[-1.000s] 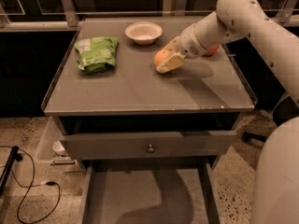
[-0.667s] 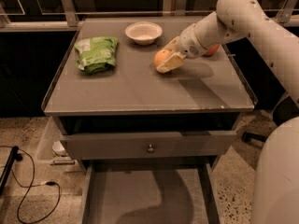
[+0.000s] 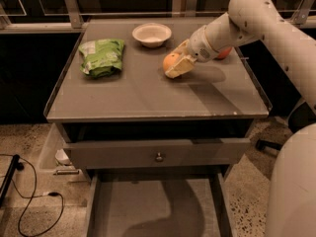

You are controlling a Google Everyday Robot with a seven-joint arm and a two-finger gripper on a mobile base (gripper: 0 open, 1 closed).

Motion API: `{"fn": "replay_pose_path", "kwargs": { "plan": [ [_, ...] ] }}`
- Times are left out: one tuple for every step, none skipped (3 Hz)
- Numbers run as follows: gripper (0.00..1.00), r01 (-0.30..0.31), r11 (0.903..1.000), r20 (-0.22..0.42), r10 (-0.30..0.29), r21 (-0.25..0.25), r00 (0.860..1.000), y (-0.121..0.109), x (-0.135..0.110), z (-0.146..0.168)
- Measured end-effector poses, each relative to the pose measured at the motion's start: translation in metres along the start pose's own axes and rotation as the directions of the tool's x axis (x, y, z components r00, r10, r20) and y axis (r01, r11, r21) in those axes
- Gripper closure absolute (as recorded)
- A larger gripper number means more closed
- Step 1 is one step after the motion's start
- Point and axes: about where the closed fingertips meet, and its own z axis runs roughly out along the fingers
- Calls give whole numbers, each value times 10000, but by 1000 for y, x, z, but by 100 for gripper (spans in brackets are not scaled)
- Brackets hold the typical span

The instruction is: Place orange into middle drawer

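The orange (image 3: 169, 61) rests on the grey tabletop (image 3: 148, 93), right of centre. My gripper (image 3: 176, 62) reaches in from the right, and its cream fingers (image 3: 180, 66) close around the orange at table level. The middle drawer (image 3: 123, 206) is pulled out wide at the bottom of the view. It shows a plain grey floor with the arm's shadow on it, and nothing lies in it.
A white bowl (image 3: 152, 33) and a green bag (image 3: 102, 57) lie on the tabletop. A red apple (image 3: 224, 52) peeks out behind my arm. The upper drawer with a round knob (image 3: 158, 157) stands slightly out above the middle drawer. Cables (image 3: 29, 201) lie on the floor at the left.
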Motion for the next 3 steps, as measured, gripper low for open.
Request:
{"fn": "replay_pose_path", "kwargs": {
  "plan": [
    [100,259,9996,201,-261,118,9995,17,-3,-16],
    [100,551,9976,629,-577,422,9964,41,-5,-48],
    [100,908,9922,821,-978,854,9918,67,-3,-84]
  ]
}}
